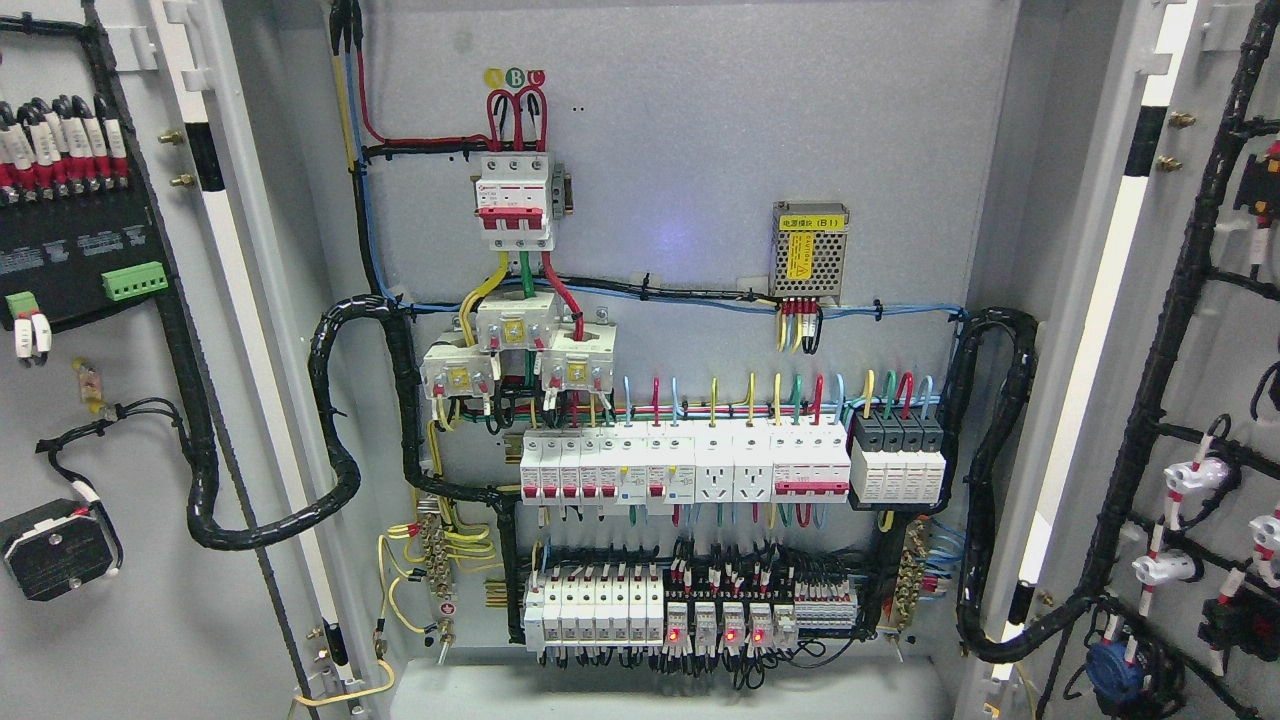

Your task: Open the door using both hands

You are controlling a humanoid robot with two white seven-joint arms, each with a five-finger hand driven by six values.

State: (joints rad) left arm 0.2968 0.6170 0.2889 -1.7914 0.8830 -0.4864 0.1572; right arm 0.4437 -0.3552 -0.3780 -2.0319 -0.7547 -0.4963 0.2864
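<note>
Doors both swung wide. Left door (pixel 150 420) at far left, inner face showing: black panel (pixel 70 245) with green plugs, black round part (pixel 55 548) low down, thick black cable loom (pixel 300 500) looping across to cabinet. Cabinet back plate (pixel 700 130) in middle: red-and-white main breaker (pixel 515 203) up top, small metal power box (pixel 809 250) to its right, row of white breakers (pixel 685 468) below, relays with red lights (pixel 715 620) at bottom. Right door (pixel 1200 400) at far right, black wiring and white fittings on inner face. No robot hands in view; state of fingers not visible.
</note>
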